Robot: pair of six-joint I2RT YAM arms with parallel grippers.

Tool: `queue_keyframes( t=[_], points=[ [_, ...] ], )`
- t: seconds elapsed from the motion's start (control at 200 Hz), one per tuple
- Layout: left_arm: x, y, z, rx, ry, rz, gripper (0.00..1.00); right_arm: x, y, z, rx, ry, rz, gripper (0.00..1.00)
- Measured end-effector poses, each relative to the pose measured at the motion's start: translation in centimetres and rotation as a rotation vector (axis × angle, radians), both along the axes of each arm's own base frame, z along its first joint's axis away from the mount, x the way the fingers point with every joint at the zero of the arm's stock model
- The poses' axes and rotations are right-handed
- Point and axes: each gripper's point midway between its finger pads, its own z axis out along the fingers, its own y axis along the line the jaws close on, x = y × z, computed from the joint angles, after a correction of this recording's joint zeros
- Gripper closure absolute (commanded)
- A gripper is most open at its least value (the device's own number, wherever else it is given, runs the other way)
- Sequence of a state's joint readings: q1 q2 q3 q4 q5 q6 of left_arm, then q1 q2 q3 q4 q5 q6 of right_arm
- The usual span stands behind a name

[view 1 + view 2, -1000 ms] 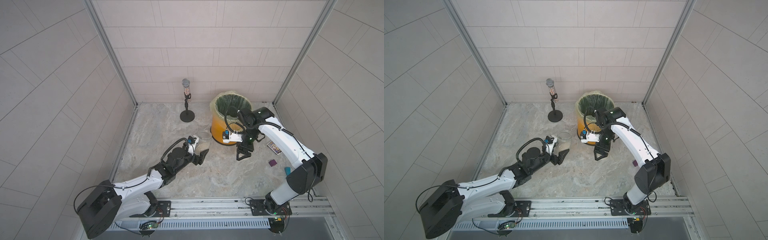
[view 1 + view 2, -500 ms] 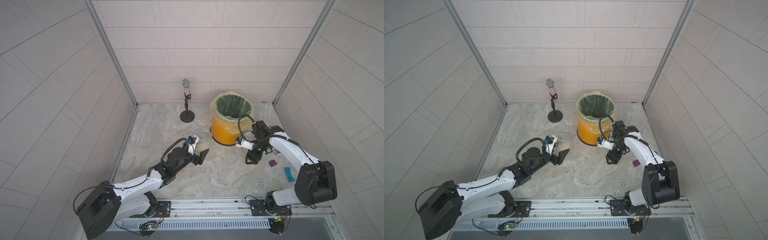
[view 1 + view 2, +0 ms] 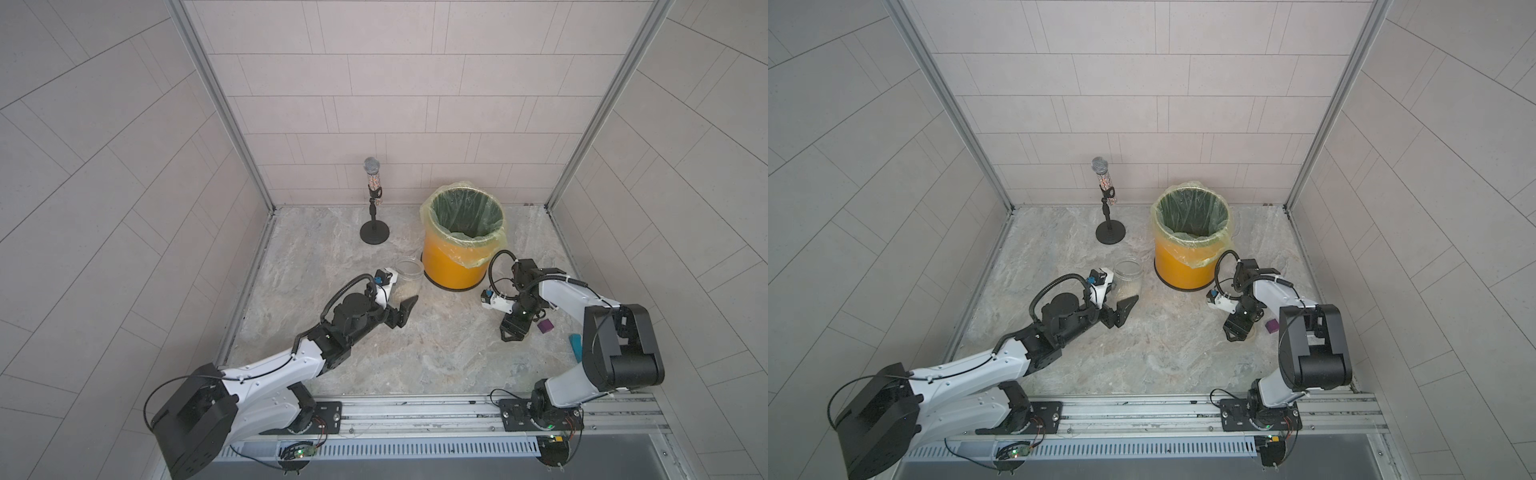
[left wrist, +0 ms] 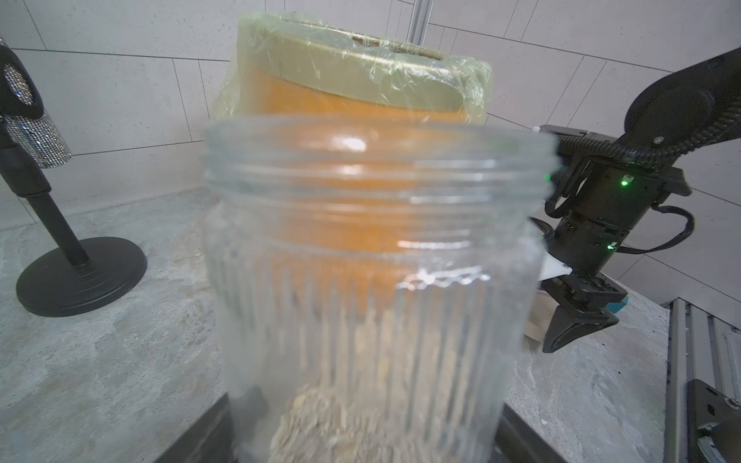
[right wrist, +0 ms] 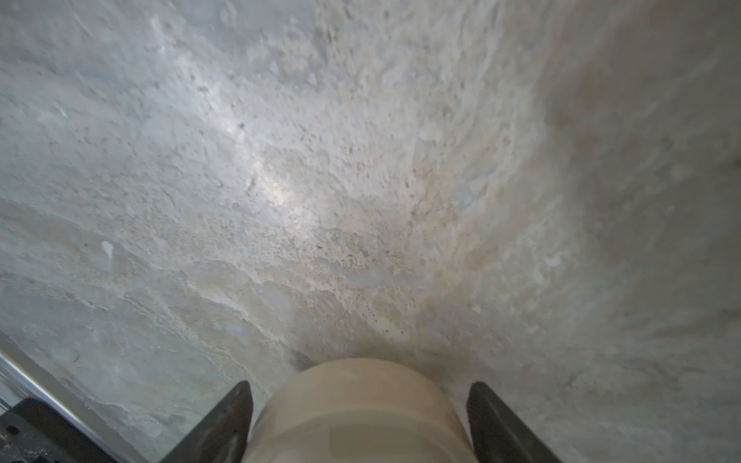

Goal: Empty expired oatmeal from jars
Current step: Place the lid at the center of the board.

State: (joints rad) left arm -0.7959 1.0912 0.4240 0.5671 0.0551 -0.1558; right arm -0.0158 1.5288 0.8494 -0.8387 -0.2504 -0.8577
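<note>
In both top views the jar [image 3: 409, 275] stands upright and lidless near the middle of the tabletop [image 3: 436, 357], just beside the orange bin [image 3: 453, 270] with its yellow-green bag. The left jaws reach around its lower half, spread wide with one on each side, and a little oatmeal [image 3: 400, 293] shows pale through the glass. The right jaws hang low over the tabletop toward its right edge, in front of the bin and near a purple block [image 3: 545, 326]; from above, what they carry is hidden. The left wrist view fills with the ribbed jar [image 4: 373, 260]: its threaded mouth is bare, the oatmeal [image 4: 333, 421] lies only at the bottom, the dark jaws press its sides low down, and the bin's rim rises higher behind it. The right wrist view shows the cream lid [image 5: 361, 409], pinched between the right jaws close above bare tabletop. The step in hand looks like setting the lid aside; the emptying itself is not yet begun. Next, I judge, the right jaws must let the lid go, and the left arm must lift the jar above the bin's rim and tip its mouth well inside the bag, so that no flakes spill.
</note>
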Motion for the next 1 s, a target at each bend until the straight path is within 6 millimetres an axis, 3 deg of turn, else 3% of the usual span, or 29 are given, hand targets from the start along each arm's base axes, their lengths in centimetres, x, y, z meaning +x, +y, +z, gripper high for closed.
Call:
queue_keyframes(
  t=[0.03, 0.075, 0.1, 0.115, 0.345, 0.445, 0.545, 0.695, 1.001],
  points=[
    [0.0, 0.0, 0.0, 0.0, 0.0, 0.0, 1.0, 0.1, -0.1, -0.1, 0.0, -0.002, -0.003, 0.44],
    [0.0, 0.0, 0.0, 0.0, 0.0, 0.0, 1.0, 0.3, -0.1, -0.1, 0.002, -0.009, -0.006, 0.24],
    [0.0, 0.0, 0.0, 0.0, 0.0, 0.0, 1.0, 0.4, -0.1, -0.1, 0.004, -0.012, -0.006, 0.04],
    [0.0, 0.0, 0.0, 0.0, 0.0, 0.0, 1.0, 0.5, 0.0, -0.1, 0.005, -0.016, -0.006, 0.0],
    [0.0, -0.1, 0.1, 0.001, 0.002, -0.004, 1.0, 1.1, -0.1, -0.2, 0.017, -0.038, -0.031, 0.01],
    [0.0, -0.2, 0.4, -0.002, 0.0, -0.005, 1.0, 1.3, -0.5, 0.7, 0.039, -0.064, -0.071, 0.01],
    [0.0, -0.2, 0.4, -0.002, 0.001, -0.008, 1.0, 1.9, -0.7, 3.6, 0.061, -0.135, -0.095, 0.01],
    [0.0, -0.2, 0.2, 0.004, 0.007, -0.009, 1.0, 2.6, -0.1, 9.7, 0.102, -0.311, -0.089, 0.01],
    [-0.2, -0.5, -0.1, 0.007, 0.014, -0.023, 1.0, -1.0, 2.3, 17.2, 0.223, -0.399, -0.069, 0.01]
  ],
)
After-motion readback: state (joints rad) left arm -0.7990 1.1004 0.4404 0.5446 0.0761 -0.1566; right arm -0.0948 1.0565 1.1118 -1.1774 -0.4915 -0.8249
